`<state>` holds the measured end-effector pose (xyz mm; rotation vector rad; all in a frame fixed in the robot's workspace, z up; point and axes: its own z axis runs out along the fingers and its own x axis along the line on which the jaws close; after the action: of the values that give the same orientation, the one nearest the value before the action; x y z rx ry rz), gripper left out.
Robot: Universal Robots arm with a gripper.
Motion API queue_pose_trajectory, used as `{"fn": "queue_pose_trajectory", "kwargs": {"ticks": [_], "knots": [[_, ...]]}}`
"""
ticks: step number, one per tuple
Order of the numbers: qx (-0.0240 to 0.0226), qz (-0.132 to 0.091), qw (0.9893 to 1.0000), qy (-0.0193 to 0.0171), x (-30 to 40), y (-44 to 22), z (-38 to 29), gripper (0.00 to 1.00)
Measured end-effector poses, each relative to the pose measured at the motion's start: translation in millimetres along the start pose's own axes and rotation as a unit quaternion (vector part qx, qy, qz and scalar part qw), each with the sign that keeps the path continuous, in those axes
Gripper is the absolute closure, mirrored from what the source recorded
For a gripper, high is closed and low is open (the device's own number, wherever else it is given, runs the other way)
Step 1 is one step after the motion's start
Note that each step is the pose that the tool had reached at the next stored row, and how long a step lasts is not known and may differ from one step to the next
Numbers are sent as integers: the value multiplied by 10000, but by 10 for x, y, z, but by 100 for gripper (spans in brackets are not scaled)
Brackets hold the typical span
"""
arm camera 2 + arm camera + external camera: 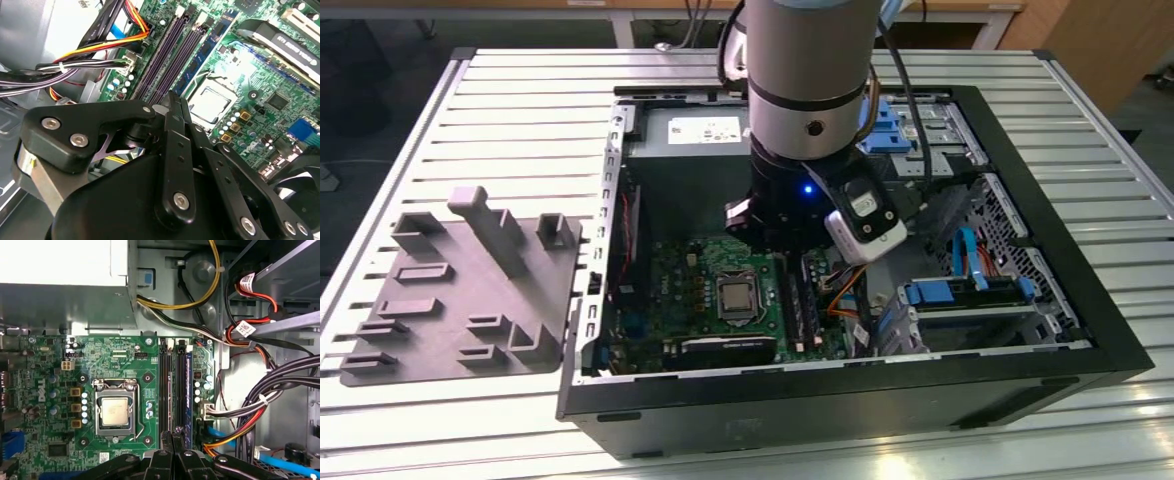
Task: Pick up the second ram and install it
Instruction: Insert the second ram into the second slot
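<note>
My gripper (pixel 781 248) hangs low inside the open computer case, over the long black memory slots (pixel 801 300) on the green motherboard. In both wrist views its black fingers (pixel 172 432) (pixel 175 100) are pressed together right above the near end of the slots (pixel 169 385) (pixel 170 55), with nothing visible between them. I cannot pick out the second ram as a separate stick. Two long dark strips lie in the slots, and I cannot tell whether they are seated sticks or empty slots. The grey tray (pixel 454 300) on the exterior view's left carries no stick that I can see.
The processor socket (pixel 115 412) sits beside the slots. On the slots' other side, bundles of black, red and yellow cables (pixel 260 400) crowd the drive bays. The power supply (pixel 60 270) stands past the slots' far end. A black card (pixel 720 350) lies near the case's front wall (pixel 854 400).
</note>
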<state>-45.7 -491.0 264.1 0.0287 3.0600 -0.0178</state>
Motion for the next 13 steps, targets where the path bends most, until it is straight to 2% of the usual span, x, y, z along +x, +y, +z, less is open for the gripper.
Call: {"fn": "queue_pose_trajectory", "kwargs": {"ticks": [6, 13], "knots": [[-27, 2, 10000, 1, -1, 5, 70, 88], [-80, 3, 10000, 2, -15, 10, 103, 88]]}}
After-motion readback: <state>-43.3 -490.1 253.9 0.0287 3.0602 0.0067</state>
